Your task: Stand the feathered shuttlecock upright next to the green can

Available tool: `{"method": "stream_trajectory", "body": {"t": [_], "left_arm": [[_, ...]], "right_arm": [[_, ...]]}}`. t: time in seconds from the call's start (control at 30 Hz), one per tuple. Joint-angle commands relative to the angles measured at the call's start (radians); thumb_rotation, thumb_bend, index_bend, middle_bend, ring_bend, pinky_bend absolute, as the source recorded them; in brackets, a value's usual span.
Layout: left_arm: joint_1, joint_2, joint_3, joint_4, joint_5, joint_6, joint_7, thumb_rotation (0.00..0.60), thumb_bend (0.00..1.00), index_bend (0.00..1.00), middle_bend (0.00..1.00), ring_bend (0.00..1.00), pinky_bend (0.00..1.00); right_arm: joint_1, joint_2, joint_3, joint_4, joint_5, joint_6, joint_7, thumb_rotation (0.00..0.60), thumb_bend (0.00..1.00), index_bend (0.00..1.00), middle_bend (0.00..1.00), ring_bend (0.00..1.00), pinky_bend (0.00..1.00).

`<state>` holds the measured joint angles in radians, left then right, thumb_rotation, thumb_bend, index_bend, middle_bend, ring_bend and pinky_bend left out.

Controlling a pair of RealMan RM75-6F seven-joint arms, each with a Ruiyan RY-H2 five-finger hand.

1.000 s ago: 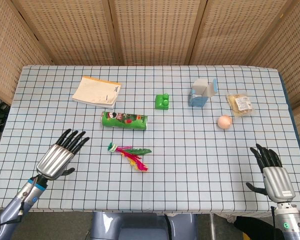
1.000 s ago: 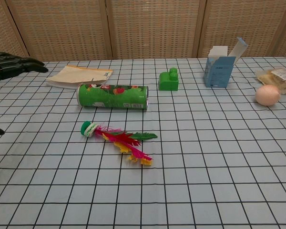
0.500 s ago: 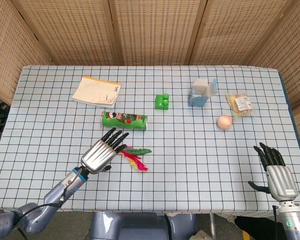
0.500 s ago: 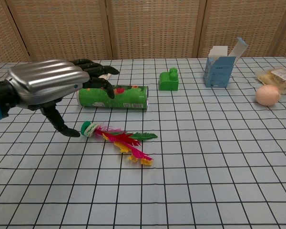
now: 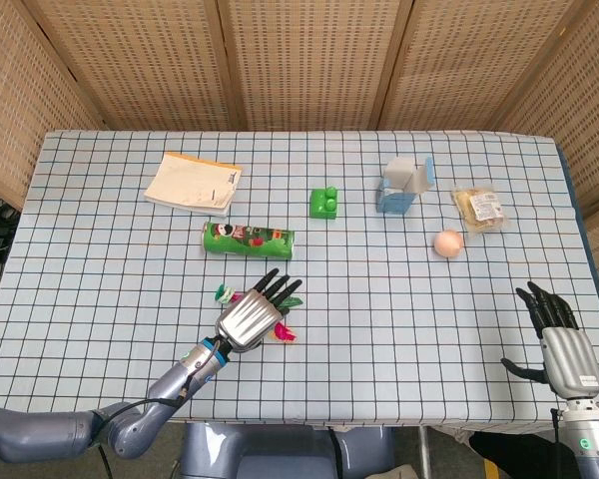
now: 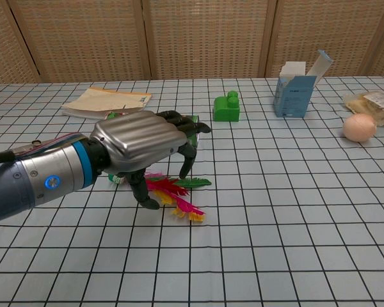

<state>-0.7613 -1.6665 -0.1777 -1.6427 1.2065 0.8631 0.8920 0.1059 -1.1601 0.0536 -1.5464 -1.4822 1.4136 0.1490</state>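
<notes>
The feathered shuttlecock (image 6: pixel 179 195) lies flat on the checked cloth, its green base (image 5: pixel 223 293) pointing left and its red, yellow and green feathers (image 5: pixel 286 334) trailing right. My left hand (image 5: pixel 254 314) hovers right over it with its fingers spread and nothing held; in the chest view my left hand (image 6: pixel 144 148) covers part of the shuttlecock and most of the can. The green can (image 5: pixel 248 239) lies on its side just beyond, and only the right end of the green can (image 6: pixel 193 125) shows in the chest view. My right hand (image 5: pixel 560 340) hovers open near the table's front right corner.
A notebook (image 5: pixel 193 183) lies at the back left. A green toy block (image 5: pixel 324 203), an open blue carton (image 5: pixel 405 185), a wrapped snack (image 5: pixel 477 208) and a peach-coloured ball (image 5: pixel 447 242) sit toward the back right.
My left hand has swept from the front left to above the shuttlecock, staying open. The right hand has drifted slightly toward the table's right edge. The shuttlecock and can have not moved.
</notes>
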Motion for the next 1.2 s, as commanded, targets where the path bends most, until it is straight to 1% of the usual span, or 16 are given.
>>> {"method": "stream_trajectory", "body": {"t": [0.03,0.17,0.27,0.33,0.4,0.47,0.5,1.07,1.2], "left_arm": [[-0.019,-0.032,0.008,0.028,-0.033,0.001,0.021,0.6,0.08,0.5,0.0,0.0,0.0],[-0.035,-0.055,0.018,0.048,-0.056,0.004,0.036,0.6,0.11,0.5,0.0,0.0,0.0],[-0.048,-0.071,0.021,0.064,-0.069,0.008,0.043,0.6,0.15,0.51,0.0,0.0,0.0],[-0.057,-0.084,0.022,0.075,-0.086,0.008,0.047,0.6,0.16,0.51,0.0,0.0,0.0],[-0.068,-0.096,0.024,0.087,-0.102,0.011,0.058,0.6,0.19,0.52,0.0,0.0,0.0],[-0.077,-0.105,0.024,0.096,-0.112,0.012,0.065,0.6,0.26,0.52,0.0,0.0,0.0],[-0.081,-0.11,0.024,0.1,-0.116,0.013,0.068,0.6,0.27,0.52,0.0,0.0,0.0],[-0.125,-0.177,0.059,0.157,-0.158,0.037,0.086,0.6,0.28,0.53,0.0,0.0,0.0],[-0.132,-0.198,0.059,0.184,-0.164,0.049,0.087,0.6,0.34,0.55,0.0,0.0,0.0]], "right_arm": [[-0.001,0.002,0.001,0.001,-0.004,0.005,0.009,0.6,0.01,0.01,0.0,0.0,0.0],[-0.002,0.001,0.003,0.004,-0.006,0.009,0.017,0.6,0.01,0.01,0.0,0.0,0.0],[-0.002,-0.001,0.003,0.006,-0.007,0.01,0.021,0.6,0.01,0.01,0.0,0.0,0.0],[-0.003,-0.001,0.003,0.007,-0.008,0.012,0.025,0.6,0.01,0.01,0.0,0.0,0.0],[-0.003,-0.001,0.005,0.008,-0.008,0.014,0.031,0.6,0.01,0.01,0.0,0.0,0.0],[-0.003,0.0,0.005,0.009,-0.008,0.014,0.037,0.6,0.01,0.01,0.0,0.0,0.0],[-0.003,0.001,0.006,0.01,-0.007,0.014,0.04,0.6,0.01,0.01,0.0,0.0,0.0],[-0.004,0.006,0.01,0.015,-0.004,0.012,0.079,0.6,0.01,0.01,0.0,0.0,0.0],[-0.002,0.007,0.009,0.016,-0.006,0.01,0.086,0.6,0.01,0.01,0.0,0.0,0.0]]}}
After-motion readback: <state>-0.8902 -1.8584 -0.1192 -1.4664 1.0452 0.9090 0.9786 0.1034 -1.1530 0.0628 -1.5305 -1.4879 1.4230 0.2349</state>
